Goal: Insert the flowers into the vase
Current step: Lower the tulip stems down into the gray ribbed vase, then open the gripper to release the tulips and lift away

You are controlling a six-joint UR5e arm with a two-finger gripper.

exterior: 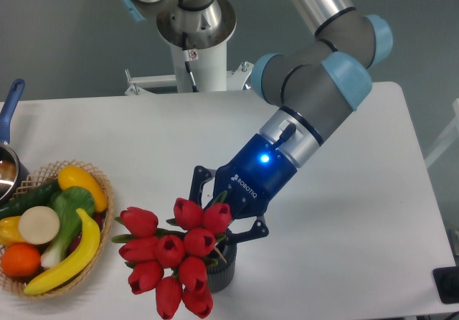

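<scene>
Crowding the vase [221,273] — flowers [172,262], basket [100,252] nearby.

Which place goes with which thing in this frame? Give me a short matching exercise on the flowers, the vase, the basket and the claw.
Things:
1. flowers
2. vase
3. basket
4. claw

Places:
A. left edge of the table, holding fruit
B. under the red blooms, near the table's front edge
C. right above the vase, at the stems
D. bunch spreading left from the vase

Pairs: 1-D, 2-B, 3-A, 4-C
</scene>
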